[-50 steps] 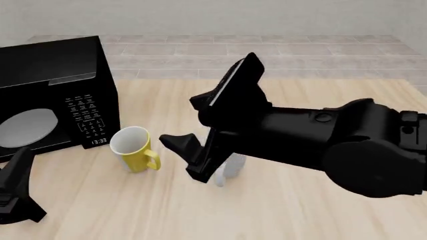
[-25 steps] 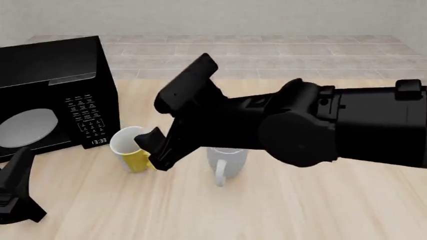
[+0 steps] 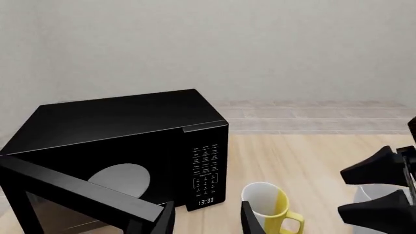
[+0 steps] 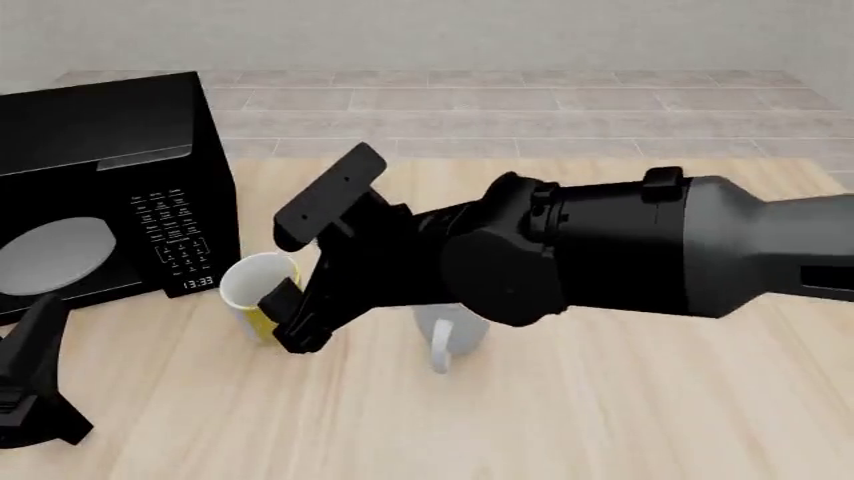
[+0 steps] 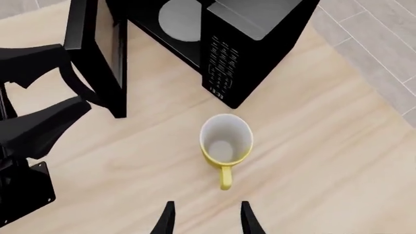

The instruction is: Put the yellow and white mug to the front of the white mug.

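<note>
The yellow and white mug stands upright beside the microwave, its handle toward the table's front. It also shows in the left wrist view and from above in the right wrist view. My right gripper hovers open just over the mug's handle side, fingertips apart and holding nothing. The white mug stands to the right of the yellow one, its top hidden by my right arm. My left gripper rests open at the front left, with nothing between its fingers.
A black microwave fills the left side of the table, its door swung open toward the front and a glass plate inside. My right arm spans the middle of the table. Tiled floor lies beyond the far edge.
My right arm has swung left, from over the white mug to over the yellow and white mug, uncovering the white mug. Both mugs and the left arm stayed put.
</note>
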